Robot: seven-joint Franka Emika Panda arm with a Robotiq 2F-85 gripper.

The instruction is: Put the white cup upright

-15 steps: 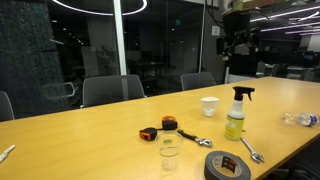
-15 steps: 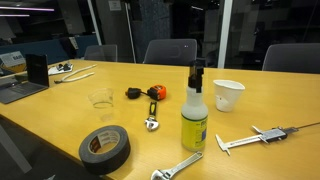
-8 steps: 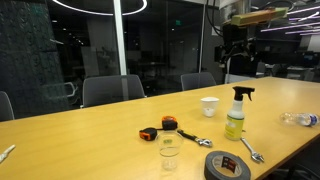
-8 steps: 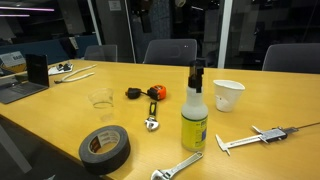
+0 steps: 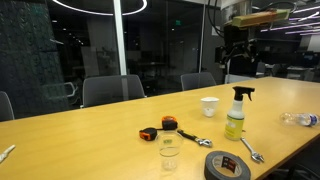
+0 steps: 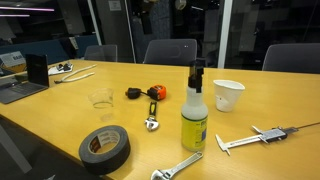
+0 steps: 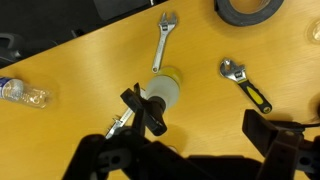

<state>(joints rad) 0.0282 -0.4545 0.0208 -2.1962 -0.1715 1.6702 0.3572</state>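
White tapered paper-like cup (image 5: pixel 209 106): stands rim-up on the yellow wooden table (image 5: pixel 90 125), near but clear of the yellow-liquid spray bottle with black trigger (image 5: pixel 236 112). Black robot gripper (image 7: pixel 185 140): held high over the bottle; jaws apparently apart, though dark in the wrist view.
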